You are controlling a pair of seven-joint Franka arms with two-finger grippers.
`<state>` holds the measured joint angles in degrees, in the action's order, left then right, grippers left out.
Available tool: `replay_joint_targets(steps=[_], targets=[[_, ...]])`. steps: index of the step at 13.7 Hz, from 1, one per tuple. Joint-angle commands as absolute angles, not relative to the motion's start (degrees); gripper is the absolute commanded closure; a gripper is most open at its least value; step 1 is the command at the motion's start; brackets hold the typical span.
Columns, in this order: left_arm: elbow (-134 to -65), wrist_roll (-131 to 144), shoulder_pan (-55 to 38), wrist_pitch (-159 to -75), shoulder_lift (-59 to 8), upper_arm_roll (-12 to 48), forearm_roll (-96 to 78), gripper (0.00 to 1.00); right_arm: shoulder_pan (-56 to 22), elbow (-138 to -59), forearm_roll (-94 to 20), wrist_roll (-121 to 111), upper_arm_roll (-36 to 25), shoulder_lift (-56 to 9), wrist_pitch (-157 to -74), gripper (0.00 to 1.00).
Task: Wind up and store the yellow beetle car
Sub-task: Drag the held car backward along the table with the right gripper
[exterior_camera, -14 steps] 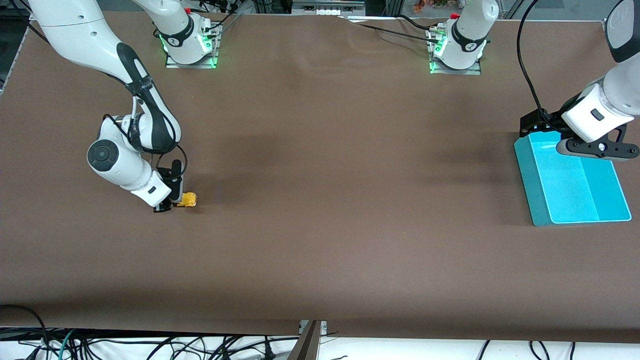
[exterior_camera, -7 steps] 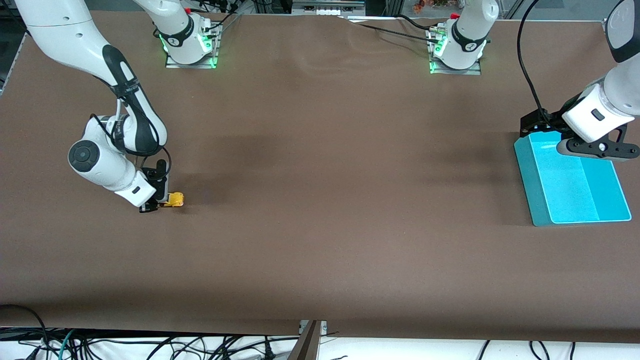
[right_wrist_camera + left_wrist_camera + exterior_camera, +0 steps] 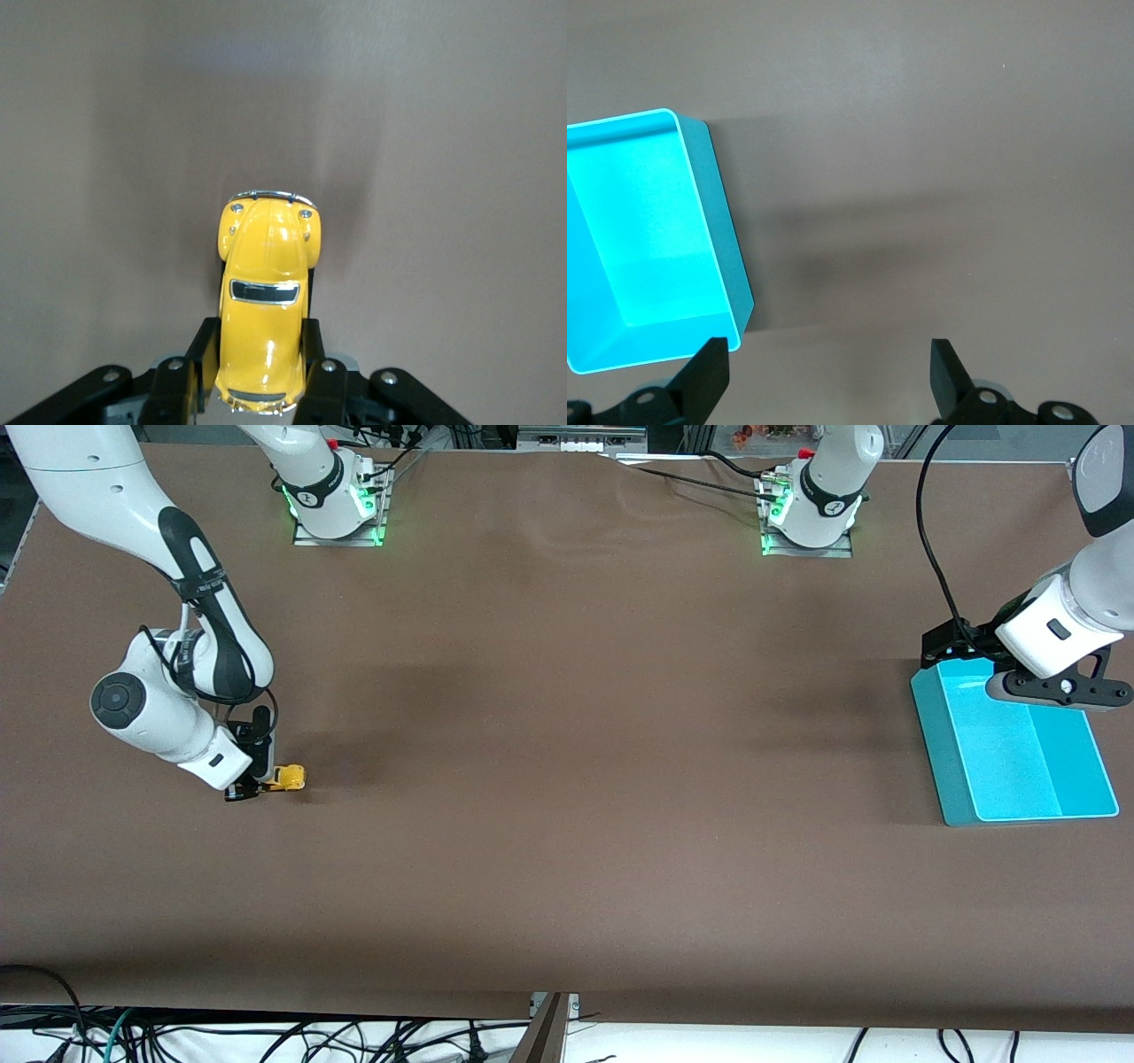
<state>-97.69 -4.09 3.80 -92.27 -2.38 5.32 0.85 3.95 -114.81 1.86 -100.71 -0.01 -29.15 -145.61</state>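
The yellow beetle car (image 3: pixel 288 779) rests low on the brown table near the right arm's end. My right gripper (image 3: pixel 262 782) is shut on its rear half. In the right wrist view the yellow beetle car (image 3: pixel 268 301) points away from the wrist, its sides pinched between my right gripper (image 3: pixel 262 354) and its black fingers (image 3: pixel 202 350). My left gripper (image 3: pixel 1059 688) hangs open over the edge of the turquoise bin (image 3: pixel 1063 802) that lies closest to the robot bases, and it waits there. In the left wrist view my left gripper (image 3: pixel 830 372) holds nothing, with the turquoise bin (image 3: pixel 713 208) beside one finger.
The brown table cloth (image 3: pixel 585 779) stretches wide between the car and the bin. The two arm bases (image 3: pixel 335 505) stand along the table's top edge. Cables hang below the edge closest to the front camera.
My right gripper has dragged the yellow car along the table toward the right arm's end, away from the bin. The left arm has not moved.
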Motion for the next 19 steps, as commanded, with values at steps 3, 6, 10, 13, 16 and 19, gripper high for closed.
replay_joint_targets(steps=[3, 6, 10, 13, 16, 19], targets=[[-98.09, -5.62, 3.96, -92.46, -2.02, 5.01, 0.0, 0.0, 7.99, -115.75, -0.96, -107.92, 0.53, -29.88, -146.07, 0.65], [-98.17, -5.62, 3.96, -92.46, -2.2, 5.01, 0.0, 0.0, 9.49, -115.66, -1.32, -109.51, 0.53, -30.06, -146.07, 0.65], [-98.09, -5.62, 3.96, -92.46, -2.2, 5.01, 0.0, 0.0, 10.2, -115.49, -1.32, -110.04, 0.53, -30.06, -146.07, 0.65], [-98.17, -5.54, 3.96, -92.46, -2.2, 5.01, 0.0, 0.0, 11.68, -115.49, -1.41, -111.53, 0.61, -30.15, -146.07, 0.65], [-98.17, -5.62, 3.96, -92.46, -2.2, 5.1, 0.0, 0.0, 12.21, -115.49, -1.41, -112.23, 0.53, -30.32, -146.07, 0.64], [-98.17, -5.62, 3.96, -92.37, -2.11, 5.1, 0.0, 0.0, 12.57, -115.22, -1.75, -112.41, 0.62, -30.5, -146.07, 0.63]])
